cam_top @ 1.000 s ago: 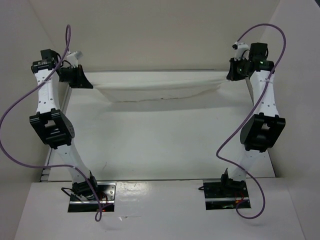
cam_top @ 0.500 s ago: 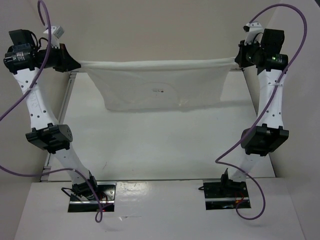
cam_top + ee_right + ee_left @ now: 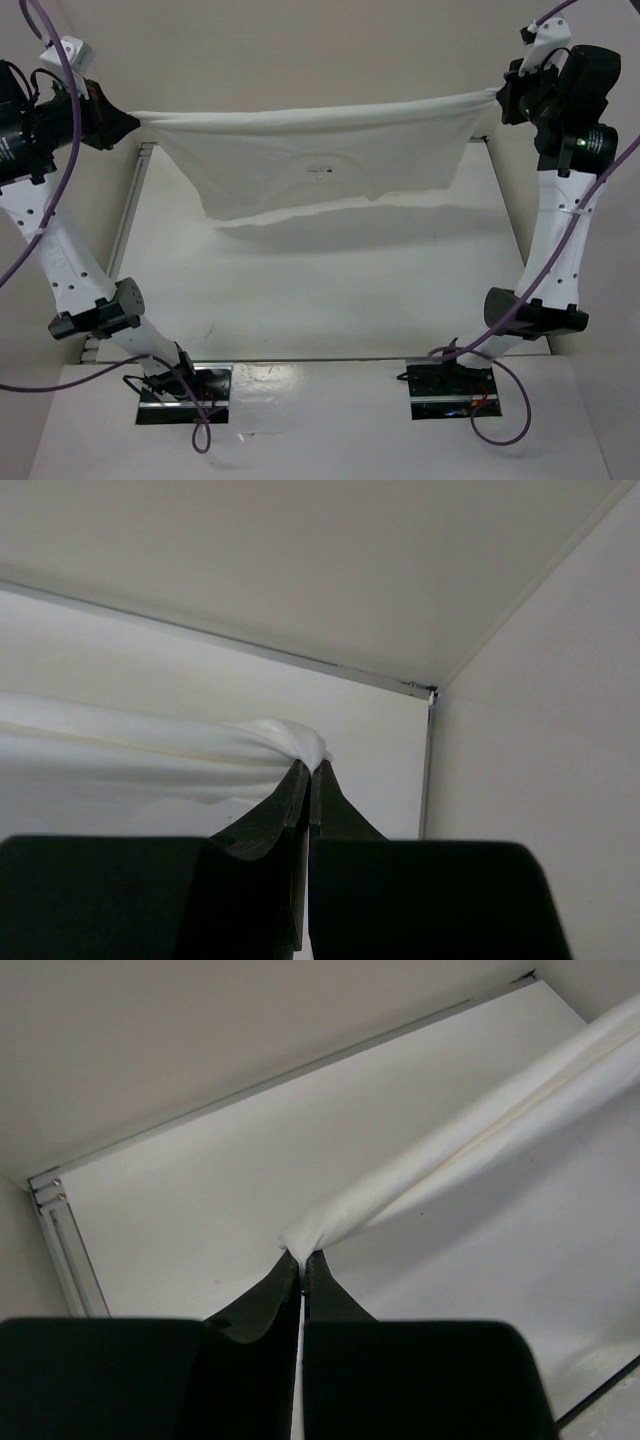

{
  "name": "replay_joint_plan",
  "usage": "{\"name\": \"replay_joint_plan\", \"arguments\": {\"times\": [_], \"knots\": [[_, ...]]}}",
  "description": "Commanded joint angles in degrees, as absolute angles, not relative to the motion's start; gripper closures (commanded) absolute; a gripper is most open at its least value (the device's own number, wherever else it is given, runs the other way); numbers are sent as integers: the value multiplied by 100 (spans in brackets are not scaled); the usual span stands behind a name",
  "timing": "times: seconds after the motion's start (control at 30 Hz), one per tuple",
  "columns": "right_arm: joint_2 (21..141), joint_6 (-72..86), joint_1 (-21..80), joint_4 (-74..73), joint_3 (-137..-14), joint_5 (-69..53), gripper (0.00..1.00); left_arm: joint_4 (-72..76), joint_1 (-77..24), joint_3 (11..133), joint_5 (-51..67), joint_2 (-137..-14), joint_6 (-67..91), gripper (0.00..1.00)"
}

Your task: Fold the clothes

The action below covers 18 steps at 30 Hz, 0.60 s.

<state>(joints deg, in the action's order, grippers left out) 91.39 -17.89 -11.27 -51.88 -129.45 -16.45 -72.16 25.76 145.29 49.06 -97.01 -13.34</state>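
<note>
Clothes (image 3: 260, 170) hang in the air as one white, T-shirt-like garment, stretched between the two grippers and clear of the table.

Nearest in the overhead view, the left base (image 3: 183, 392) and right base (image 3: 450, 390) sit bolted at the near edge, with purple cables (image 3: 500, 330) looping around the arms. Beyond them lies the white table (image 3: 330, 310), and the garment's shadow (image 3: 330, 228) falls across its far part.

Farther out, both arms reach up and apart. The left gripper (image 3: 128, 120) is pinched tight on the left top corner of the clothes. In its wrist view the dark fingers (image 3: 270, 1295) meet, with a bunched twist of cloth caught at their tips. The right gripper (image 3: 497, 98) is clamped the same way on the right top corner — its wrist view shows a small white knot of fabric at the closed tips.

Between them the top edge runs nearly taut, the body drapes below, and the lower hem hangs loose and wavy. A tiny dark label (image 3: 318, 172) shows near the middle. The pale back wall (image 3: 300, 50) stands behind.
</note>
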Motion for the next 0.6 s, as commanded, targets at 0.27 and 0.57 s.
{"name": "replay_joint_plan", "arguments": {"times": [0.27,0.57], "knots": [[8070,-2030,-1204,-5168,-13280,-1538,100,-6188,2804,13720,4360,-7806,-1064,100],[7296,-2338,-1204,-5536,-13017,-1854,100,-5968,2804,12639,3894,-6593,-1063,100]]}}
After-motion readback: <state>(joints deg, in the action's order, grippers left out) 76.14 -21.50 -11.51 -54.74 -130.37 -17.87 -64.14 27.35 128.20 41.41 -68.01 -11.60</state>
